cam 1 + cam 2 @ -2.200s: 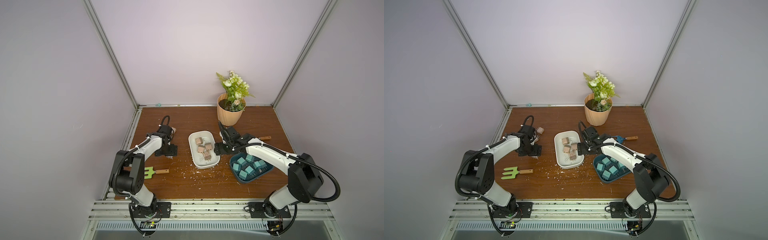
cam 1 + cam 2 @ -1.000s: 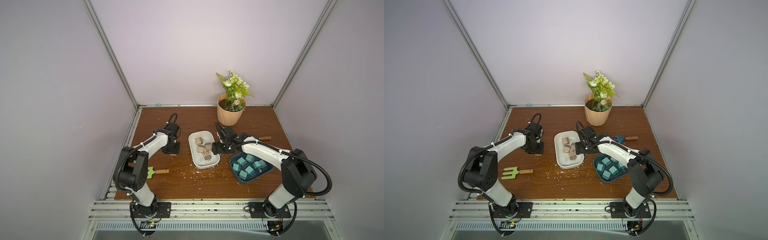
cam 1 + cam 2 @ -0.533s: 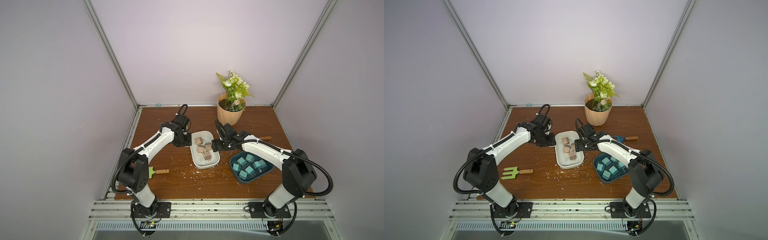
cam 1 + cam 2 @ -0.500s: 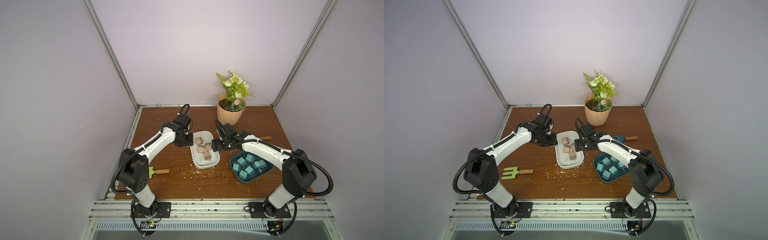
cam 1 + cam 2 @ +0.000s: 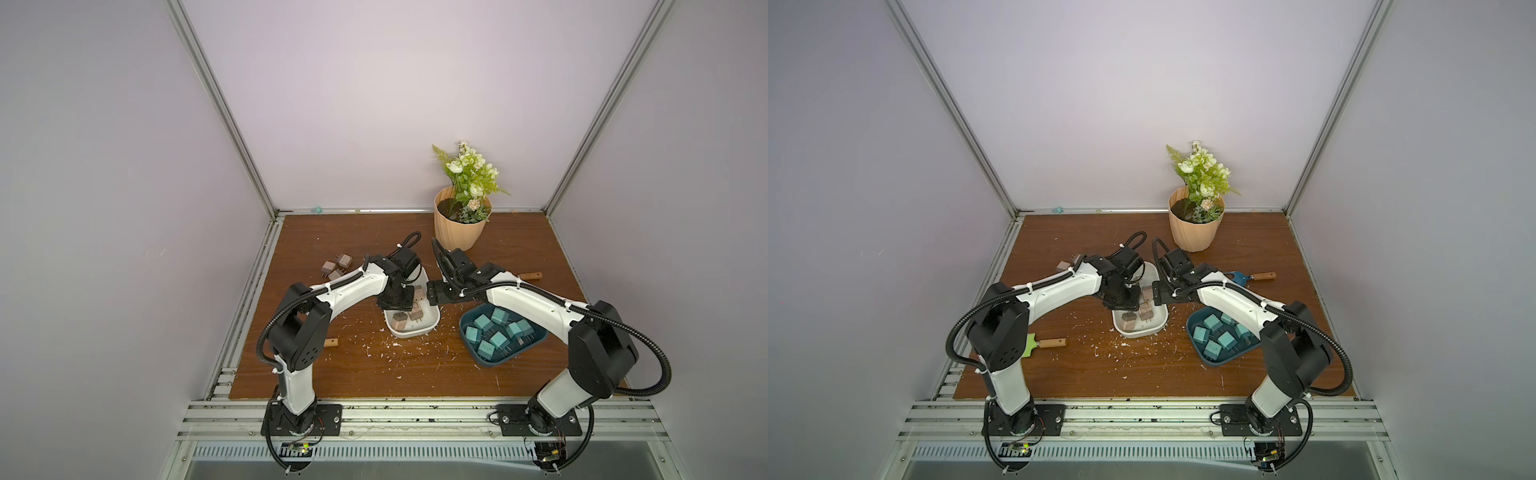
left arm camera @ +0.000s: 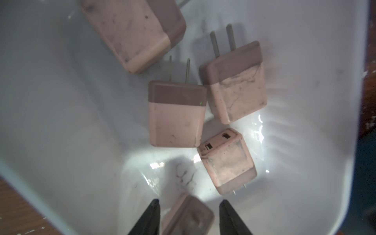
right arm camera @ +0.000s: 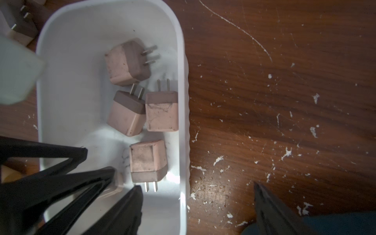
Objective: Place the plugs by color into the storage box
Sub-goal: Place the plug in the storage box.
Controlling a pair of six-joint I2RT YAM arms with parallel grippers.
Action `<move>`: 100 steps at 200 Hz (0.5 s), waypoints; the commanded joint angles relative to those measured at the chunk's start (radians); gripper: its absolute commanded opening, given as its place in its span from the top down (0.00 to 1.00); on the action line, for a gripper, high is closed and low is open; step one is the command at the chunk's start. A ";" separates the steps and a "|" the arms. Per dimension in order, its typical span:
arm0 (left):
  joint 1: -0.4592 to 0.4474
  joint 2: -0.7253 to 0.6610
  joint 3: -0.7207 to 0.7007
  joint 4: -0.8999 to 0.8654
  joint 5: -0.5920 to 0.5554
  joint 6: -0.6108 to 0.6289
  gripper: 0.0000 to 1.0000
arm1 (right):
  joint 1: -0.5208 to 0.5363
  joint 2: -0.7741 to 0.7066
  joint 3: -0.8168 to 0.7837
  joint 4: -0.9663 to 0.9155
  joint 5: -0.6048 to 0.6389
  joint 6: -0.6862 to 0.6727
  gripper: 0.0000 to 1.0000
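Scuffed two-tone tan-brown plug [image 6: 188, 218] pinched by left gripper [image 6: 189, 203], now moved over white tub [image 6: 305, 101]; right gripper [image 7: 197, 186] spread.

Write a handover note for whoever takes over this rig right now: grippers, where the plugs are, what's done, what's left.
Left gripper: shut on a brown plug, held low inside the white tub.
Right gripper: open and empty, hovering above the white tub's right rim.
Done: four brown plugs lie in the white tub. The teal plugs are in the blue tub, and none shows loose.
Left: release the held plug, then fetch the three brown plugs on the table beyond the left arm.
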 commanded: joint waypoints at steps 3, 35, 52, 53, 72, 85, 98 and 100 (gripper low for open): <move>-0.019 0.046 0.027 -0.013 -0.040 -0.024 0.52 | -0.007 -0.064 -0.018 -0.016 0.022 -0.003 0.12; -0.019 0.044 0.073 -0.024 -0.068 -0.015 0.52 | -0.008 -0.090 -0.036 -0.024 0.029 0.001 0.12; -0.016 0.012 0.126 -0.059 -0.112 -0.006 0.50 | -0.011 -0.101 -0.041 -0.028 0.031 0.001 0.12; -0.015 0.009 0.132 -0.063 -0.116 -0.005 0.49 | -0.011 -0.101 -0.041 -0.028 0.032 0.001 0.12; 0.031 -0.045 0.183 -0.122 -0.178 0.009 0.29 | -0.012 -0.104 -0.045 -0.028 0.034 0.001 0.12; 0.100 -0.091 0.188 -0.145 -0.198 0.022 0.20 | -0.013 -0.103 -0.047 -0.023 0.030 0.001 0.12; 0.184 -0.136 0.172 -0.155 -0.228 0.028 0.16 | -0.013 -0.098 -0.047 -0.019 0.025 0.003 0.12; 0.197 -0.143 0.168 -0.154 -0.233 0.026 0.15 | -0.013 -0.097 -0.047 -0.019 0.025 0.003 0.12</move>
